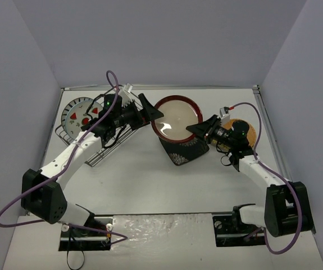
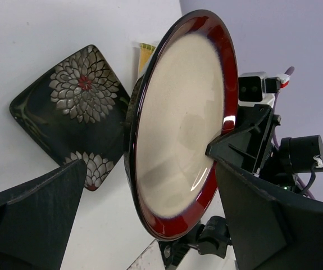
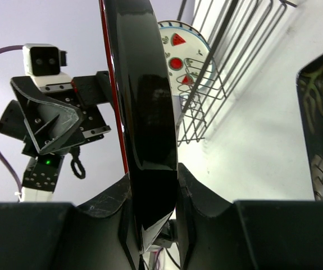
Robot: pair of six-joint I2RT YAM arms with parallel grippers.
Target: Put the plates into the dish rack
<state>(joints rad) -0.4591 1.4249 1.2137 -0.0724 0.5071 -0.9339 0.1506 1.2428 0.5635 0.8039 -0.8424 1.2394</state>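
Note:
A red-brown-rimmed pale plate is held up on edge above the table's middle. My right gripper is shut on its right rim; in the right wrist view the dark rim sits pinched between the fingers. My left gripper stands open at the plate's left rim, one finger on each side of the plate. A dark square plate lies under it. The wire dish rack at the left holds a fruit-motif plate.
An orange-tan plate lies at the right, partly under my right arm. The white enclosure walls rise close behind and on both sides. The right wrist view shows the rack's wires and the square plate's corner.

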